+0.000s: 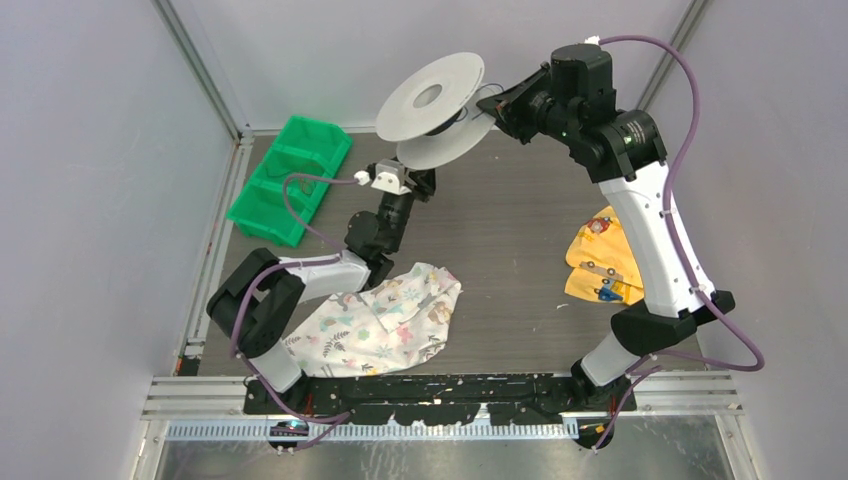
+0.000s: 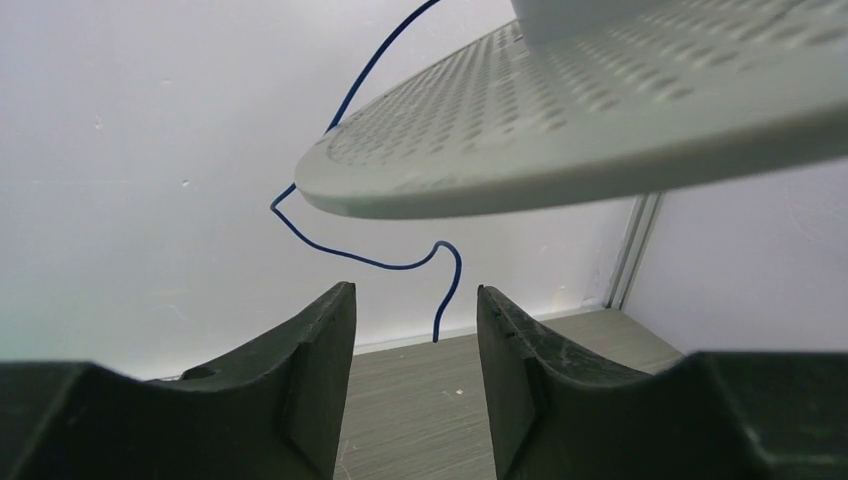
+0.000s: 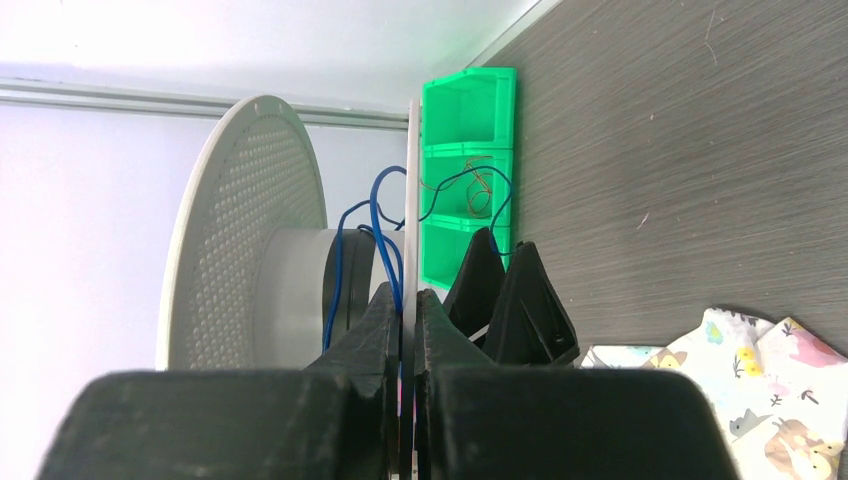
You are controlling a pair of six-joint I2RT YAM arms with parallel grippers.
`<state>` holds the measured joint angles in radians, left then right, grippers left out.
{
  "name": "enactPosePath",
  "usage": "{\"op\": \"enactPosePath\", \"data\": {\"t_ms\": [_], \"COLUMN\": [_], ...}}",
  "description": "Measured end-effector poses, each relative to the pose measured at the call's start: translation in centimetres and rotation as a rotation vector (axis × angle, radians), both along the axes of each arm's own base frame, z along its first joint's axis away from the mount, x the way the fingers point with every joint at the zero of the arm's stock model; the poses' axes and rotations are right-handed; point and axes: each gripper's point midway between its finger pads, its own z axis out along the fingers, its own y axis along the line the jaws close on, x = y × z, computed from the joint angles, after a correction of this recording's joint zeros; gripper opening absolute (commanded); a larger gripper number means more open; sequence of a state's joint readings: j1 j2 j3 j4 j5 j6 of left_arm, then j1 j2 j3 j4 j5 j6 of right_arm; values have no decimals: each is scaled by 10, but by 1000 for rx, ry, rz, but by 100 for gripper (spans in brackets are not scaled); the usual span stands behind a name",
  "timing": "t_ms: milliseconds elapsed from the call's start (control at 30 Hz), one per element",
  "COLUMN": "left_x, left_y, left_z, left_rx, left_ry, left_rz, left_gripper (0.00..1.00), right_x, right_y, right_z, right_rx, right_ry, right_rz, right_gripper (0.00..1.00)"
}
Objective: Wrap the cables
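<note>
A pale grey two-disc spool hangs in the air at the back of the table. My right gripper is shut on the rim of one disc; its jaws pinch that thin edge. Thin dark blue wire lies in loose loops round the hub. My left gripper is open and empty just below the spool. In the left wrist view the perforated disc is above the gripper, and the wire's loose end dangles beyond the gap, touching nothing.
A green three-compartment bin stands at the back left, with some thin wire in it. A patterned cloth lies near the left arm's base. A yellow cloth lies at the right. Walls close in on three sides.
</note>
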<state>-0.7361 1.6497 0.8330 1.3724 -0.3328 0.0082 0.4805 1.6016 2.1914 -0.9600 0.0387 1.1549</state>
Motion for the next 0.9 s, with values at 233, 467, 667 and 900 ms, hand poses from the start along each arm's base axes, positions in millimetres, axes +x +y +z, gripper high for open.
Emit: {"op": "enactPosePath", "data": {"t_ms": [233,467,667,900], "left_x": [9,9,-3,-49], "left_y": [-1,0,9,40], "left_z": [3,3,-6,-31], "left_rx": [-8,-6,-24,-23], "left_ry": [-5,-5,38,200], "left_rz": [6,7,-11,-75], "left_gripper": [20,1,0,0], "right_x": [-2,-1,4,19], "right_y": [0,-1,-5,-31], "right_z": [4,-1,-9,-15], "right_rx": [8,2,-6,-26], "right_ry": [-12,-1,16,21], "right_rz": [3,0,-11,-70], "right_gripper": [1,1,1,1]}}
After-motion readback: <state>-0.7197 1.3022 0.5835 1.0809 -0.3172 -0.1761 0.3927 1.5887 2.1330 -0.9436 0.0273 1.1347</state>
